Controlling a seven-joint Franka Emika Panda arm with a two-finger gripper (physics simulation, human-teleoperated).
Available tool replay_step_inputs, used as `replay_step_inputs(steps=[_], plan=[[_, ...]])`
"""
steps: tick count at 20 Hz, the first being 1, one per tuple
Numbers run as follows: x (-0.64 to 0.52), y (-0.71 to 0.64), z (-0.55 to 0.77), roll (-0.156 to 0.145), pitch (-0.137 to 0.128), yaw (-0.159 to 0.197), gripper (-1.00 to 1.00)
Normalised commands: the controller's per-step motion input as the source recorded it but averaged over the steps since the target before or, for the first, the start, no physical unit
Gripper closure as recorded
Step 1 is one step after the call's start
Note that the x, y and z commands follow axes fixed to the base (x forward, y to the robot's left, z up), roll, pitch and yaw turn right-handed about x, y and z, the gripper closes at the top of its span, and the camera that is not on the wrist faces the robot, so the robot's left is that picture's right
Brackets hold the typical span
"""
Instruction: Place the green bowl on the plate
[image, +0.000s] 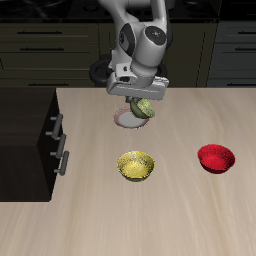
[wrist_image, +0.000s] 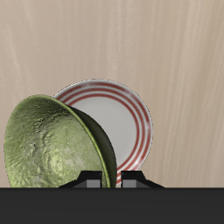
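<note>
Exterior view, left to right. A dark cabinet (image: 30, 140) with three grey handles is occupying the left edge of the frame. The yellow bowl (image: 137, 166) is sitting low in the centre of the wooden table (image: 200, 220). Above it, in the upper centre, the arm (image: 140, 40) is reaching down, and the gripper (image: 141, 101) is carrying the green bowl (image: 144, 108), tilted, just over the plate (image: 129, 118). Most of the plate is showing beneath the gripper body here; only its upper right part is being covered by the bowl. The red bowl (image: 216, 158) is resting at centre right, well apart from the others.

Wrist view. The green bowl (wrist_image: 57, 144) is appearing large and steeply tipped, its speckled inside facing the camera, rim pinched between the two dark fingertips (wrist_image: 90, 181). The gripper (wrist_image: 107, 182) is clamped on that rim; the jaws are standing close together with the bowl wall between them. The plate (wrist_image: 122, 118) is showing here only in part, with a whitish centre and red-striped rim, lying flat on the wood behind the bowl.

Hard to make out: whether the bowl's lower edge is touching the plate cannot be told from either view. The yellow bowl, red bowl and cabinet are falling outside the wrist view. The bowl's lower edge is being cut off by the dark gripper body.
</note>
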Motion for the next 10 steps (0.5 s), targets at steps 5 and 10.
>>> replay_step_inputs(steps=[5,10], plan=[[0.00,-0.04,0.02,-0.016,0.007,-0.009,-1.00],[0.02,-0.03,0.01,0.002,0.000,0.000,-1.00]])
